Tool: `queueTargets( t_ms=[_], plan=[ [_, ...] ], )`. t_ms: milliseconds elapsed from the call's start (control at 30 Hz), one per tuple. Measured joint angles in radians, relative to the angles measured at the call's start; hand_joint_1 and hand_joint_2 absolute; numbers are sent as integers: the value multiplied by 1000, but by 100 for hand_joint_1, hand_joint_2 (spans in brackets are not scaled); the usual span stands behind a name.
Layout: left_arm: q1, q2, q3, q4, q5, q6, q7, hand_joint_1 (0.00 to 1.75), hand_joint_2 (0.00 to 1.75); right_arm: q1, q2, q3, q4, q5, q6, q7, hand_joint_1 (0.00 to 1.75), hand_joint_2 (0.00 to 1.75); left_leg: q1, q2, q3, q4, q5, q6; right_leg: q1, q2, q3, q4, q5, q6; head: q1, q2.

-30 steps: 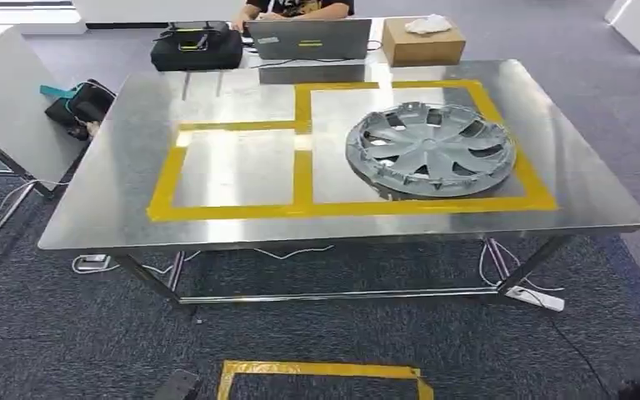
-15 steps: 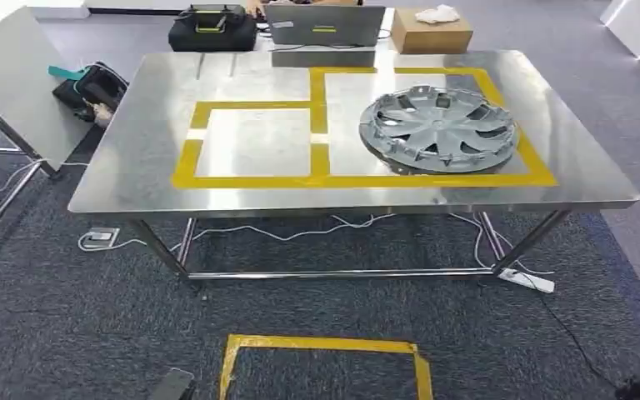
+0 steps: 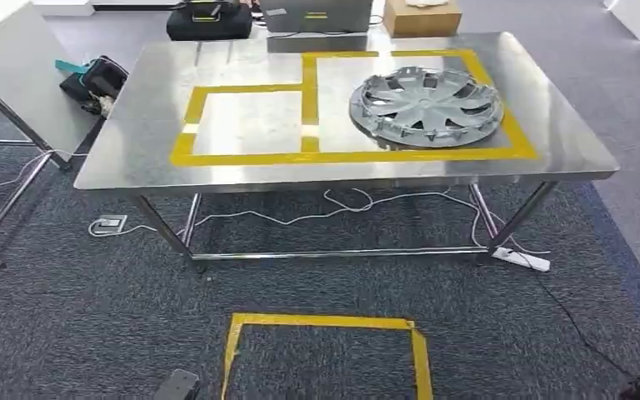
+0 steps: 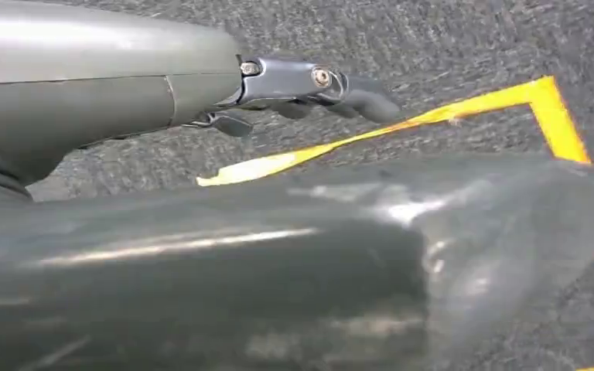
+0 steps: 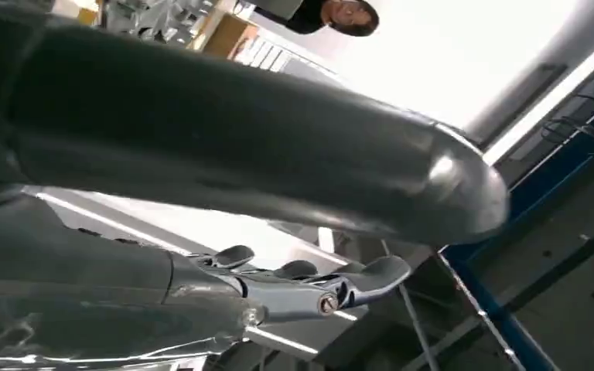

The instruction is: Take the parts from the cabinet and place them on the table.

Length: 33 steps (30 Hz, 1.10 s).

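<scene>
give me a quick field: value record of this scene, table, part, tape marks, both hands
table: steel table on grey carpet, yellow tape outlining two boxes on top
part: grey wheel cover lying flat in the larger taped box, on the robot's right side
smaller box: bare
floor mark: yellow tape rectangle in front of the table
far edge: black case, cardboard box
under table: white cables, power strip
left hand: holds nothing, fingers extended, above the carpet
right hand: holds nothing, fingers extended
</scene>
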Motion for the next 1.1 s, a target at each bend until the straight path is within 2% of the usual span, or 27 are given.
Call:
queueTargets(
  t_ms=[67,100,133,167,233,267,300,333,367,433,467,500,567,600,633,667,700,733,767,800,833,867,933,967,1000,1033,1100],
  plan=[
    [-2,0,0,0,0,1,0,0,0,2,2,0,0,0,0,0,0,0,3,2,-45,164,-107,-9,1,-2,-22,7,13,-3,0,0],
    [-2,0,0,0,-2,1,0,0,0,2,3,0,0,0,-1,0,0,0,3,2,-67,252,-142,-10,2,-4,-38,15,20,-4,0,0],
    [-1,0,0,0,-3,1,0,0,0,3,6,-1,0,0,-2,0,0,0,3,2,-72,294,-147,-10,2,-5,-52,18,27,-4,0,0],
    [-1,0,0,0,-4,1,0,0,0,3,7,-1,0,0,-2,0,0,0,3,2,-51,285,-124,-8,3,-5,-68,25,34,-4,0,0],
    [-2,0,0,0,-4,2,-1,0,0,4,9,-3,0,-1,-2,-2,0,0,2,1,43,159,-59,1,4,-4,-91,35,43,-1,0,0],
    [-2,0,0,0,-4,2,-1,0,0,5,10,-4,0,-2,-2,-3,0,0,1,1,111,64,-44,8,4,-3,-98,40,48,2,0,0],
    [-4,0,0,0,-4,3,-2,0,0,6,12,-6,-2,-2,-2,-3,0,0,-3,1,168,-15,-60,14,8,-3,-107,44,52,7,0,0],
    [-6,0,0,0,-5,4,-3,0,0,6,12,-9,-5,-3,-1,-3,0,0,-3,1,181,-47,-66,16,9,-4,-113,48,58,13,1,0],
    [-6,-2,0,0,-5,4,-4,0,0,5,13,-9,-7,-2,1,-5,0,0,-4,1,173,-47,-66,17,8,-5,-117,50,66,19,1,0],
    [-2,-2,0,0,-5,4,-4,0,0,7,13,-10,-8,-3,3,-4,0,0,-5,1,158,-47,-57,29,7,-5,-123,46,78,31,1,0],
    [-2,-3,0,0,-5,4,-6,0,0,9,13,-12,-8,-3,5,-4,0,0,2,4,152,-51,-49,38,4,-3,-134,55,66,37,0,0],
    [-2,-3,0,0,-4,4,-10,0,0,11,14,-16,-8,-4,7,-1,0,0,1,5,142,-51,-42,47,5,-2,-154,87,22,42,5,0],
    [-2,-4,0,0,-5,4,-16,0,0,11,14,-20,-8,-11,11,4,0,0,0,5,122,-51,-24,53,3,-2,-207,243,-89,51,7,0],
    [-1,-5,0,0,-5,5,-17,0,0,13,14,-22,-8,-24,19,7,0,0,-1,5,111,-51,-14,53,3,-2,-229,320,-122,54,7,0],
    [-1,-5,0,0,-6,6,-18,0,0,15,15,-25,-8,-43,29,10,0,0,-2,6,99,-50,-5,53,3,-2,-240,371,-126,54,6,0],
    [0,-6,0,0,-6,7,-19,0,0,17,16,-28,-8,-62,40,13,0,0,-2,9,88,-49,4,53,3,-2,-229,375,-100,55,7,0],
    [0,-6,0,0,-6,7,-19,0,0,17,17,-33,-8,-79,52,13,0,0,-2,15,77,-49,13,52,3,-3,-195,335,-58,54,7,0],
    [0,-6,0,0,-6,7,-19,0,0,16,18,-39,-8,-94,61,13,0,0,-2,18,68,-49,21,49,3,-6,-141,256,-17,54,7,0],
    [0,-7,0,0,-6,7,-19,0,0,15,21,-45,-8,-108,70,13,0,0,-2,21,61,-48,28,45,3,-22,-71,154,5,54,7,0],
    [0,-7,0,0,-6,7,-19,0,0,12,23,-50,-8,-117,78,13,0,0,-6,24,60,-44,32,39,3,-58,-11,60,-22,56,7,0],
    [2,-8,0,0,-6,8,-21,0,0,6,25,-51,-8,-124,88,11,0,0,-9,28,57,-41,35,35,11,-60,21,13,-33,45,9,0],
    [3,-7,0,0,-6,10,-21,0,0,7,29,-53,-8,-128,94,8,0,0,-10,37,61,-41,39,29,9,-51,2,20,-30,34,5,0],
    [3,-7,0,0,-6,11,-22,0,0,7,37,-64,-8,-127,108,4,0,0,-7,52,61,-40,40,20,12,-34,-7,26,-30,14,10,0],
    [3,-6,0,0,-6,11,-22,0,0,6,43,-67,-8,-127,111,3,0,0,-8,56,57,-29,42,13,6,-28,-12,22,-20,1,8,0],
    [4,-5,0,0,-6,11,-22,0,0,5,45,-68,-8,-126,112,2,0,0,-5,39,46,-4,3,5,6,-22,-19,23,-13,-5,7,0],
    [5,-5,0,0,-7,11,-22,0,0,5,48,-68,-8,-126,113,2,0,0,-3,25,28,51,-55,0,5,-15,-27,23,-6,-10,5,0],
    [6,-5,0,0,-7,11,-22,0,0,5,56,-70,-8,-125,120,2,0,0,0,17,-30,220,-157,-6,5,2,-36,25,9,-13,5,0]
  ],
)
